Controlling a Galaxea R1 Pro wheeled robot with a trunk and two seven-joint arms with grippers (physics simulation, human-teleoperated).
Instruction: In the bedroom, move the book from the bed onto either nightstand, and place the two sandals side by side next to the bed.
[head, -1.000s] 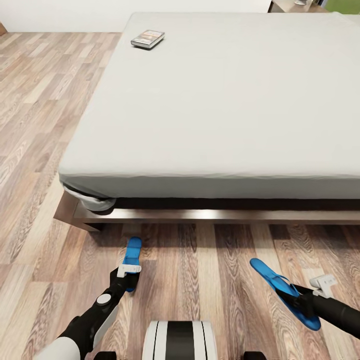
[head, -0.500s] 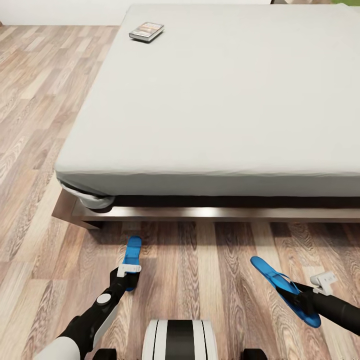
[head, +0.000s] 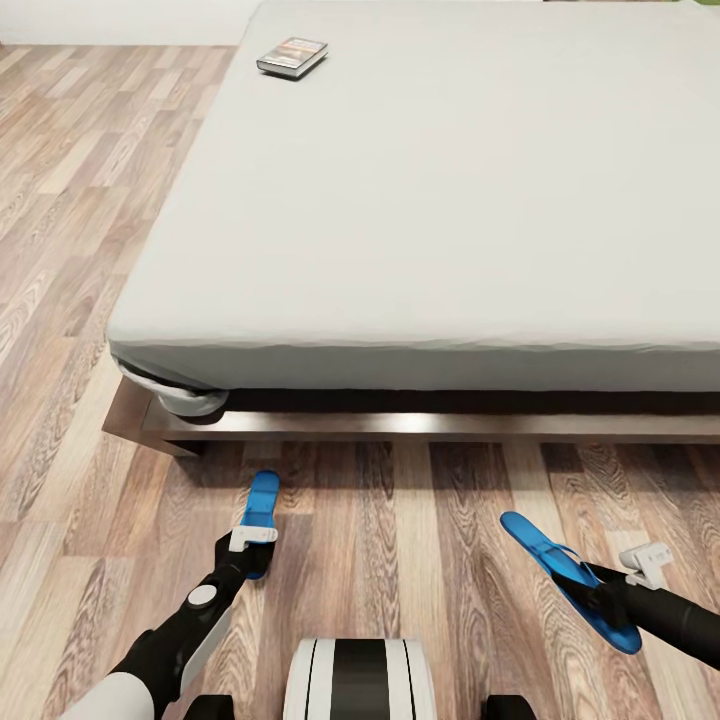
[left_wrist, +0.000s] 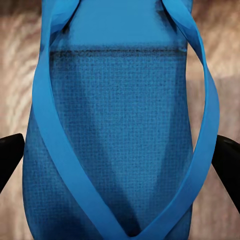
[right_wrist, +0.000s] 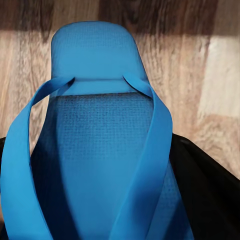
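Note:
The book (head: 292, 56) lies near the far left corner of the bed's (head: 450, 200) off-white mattress. Two bright blue sandals are in front of the bed's foot, well apart. My left gripper (head: 250, 562) is shut across the front of the left sandal (head: 263, 503), whose heel points at the bed frame; in the left wrist view its sole (left_wrist: 120, 140) sits between dark fingers (left_wrist: 10, 160). My right gripper (head: 606, 603) is shut on the right sandal (head: 555, 562), held tilted over the floor, with its sole (right_wrist: 95, 150) close up against a dark finger (right_wrist: 205, 185).
The dark wood bed frame (head: 400, 428) runs across just beyond both sandals, with a corner at the left. Wood-plank floor (head: 60, 250) stretches along the bed's left side. My white base (head: 360, 680) is at the bottom centre.
The head view has crept toward the bed, so the book sits higher in the picture. My left gripper and its sandal have edged slightly left. The right arm has barely moved.

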